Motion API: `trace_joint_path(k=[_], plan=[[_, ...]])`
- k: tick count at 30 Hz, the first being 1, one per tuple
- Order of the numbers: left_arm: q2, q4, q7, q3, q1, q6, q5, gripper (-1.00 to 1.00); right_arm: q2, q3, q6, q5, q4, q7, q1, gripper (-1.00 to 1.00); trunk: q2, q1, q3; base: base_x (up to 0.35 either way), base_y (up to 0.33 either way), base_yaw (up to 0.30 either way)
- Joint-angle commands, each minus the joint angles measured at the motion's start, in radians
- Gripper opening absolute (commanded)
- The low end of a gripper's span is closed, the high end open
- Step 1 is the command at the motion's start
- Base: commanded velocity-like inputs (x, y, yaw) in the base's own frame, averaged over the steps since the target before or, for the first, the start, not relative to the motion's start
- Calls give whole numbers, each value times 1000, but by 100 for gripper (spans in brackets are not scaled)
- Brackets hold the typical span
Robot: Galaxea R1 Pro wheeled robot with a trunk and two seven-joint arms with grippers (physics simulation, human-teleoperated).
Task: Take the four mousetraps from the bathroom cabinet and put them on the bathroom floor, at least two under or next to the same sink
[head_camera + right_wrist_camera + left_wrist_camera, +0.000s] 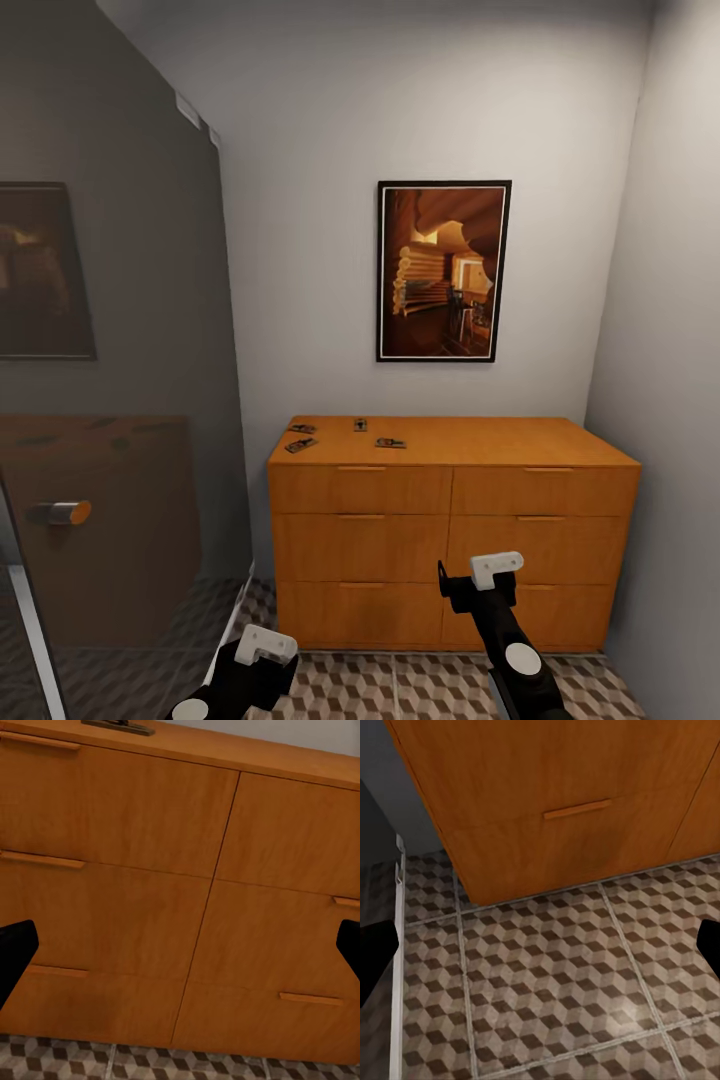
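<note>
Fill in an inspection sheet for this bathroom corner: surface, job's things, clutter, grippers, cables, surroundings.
Surface: cabinet top, orange-brown wood, drawers shut.
Job's things: four mousetraps on the cabinet top, toward its left end; bathroom floor cube-patterned tiles.
Clutter: nothing seen.
Grippers: left gripper low over the floor, right gripper facing the drawer fronts; both open, holding nothing.
Cables: nothing seen.
Surroundings: framed picture above the cabinet; glass panel at left.
</note>
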Motion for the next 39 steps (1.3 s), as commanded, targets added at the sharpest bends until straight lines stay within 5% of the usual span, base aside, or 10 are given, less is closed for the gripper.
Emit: trace_joint_path(k=[1, 39], plan=[[1, -1, -1, -1, -1, 5, 1, 100, 0, 2, 8, 10, -1, -4, -1, 100, -1, 0, -1, 0, 0, 15], [1, -2, -1, -1, -1, 5, 1, 100, 0, 0, 10, 10, -1, -4, -1, 100, -1, 0, -53, 0, 0, 1]])
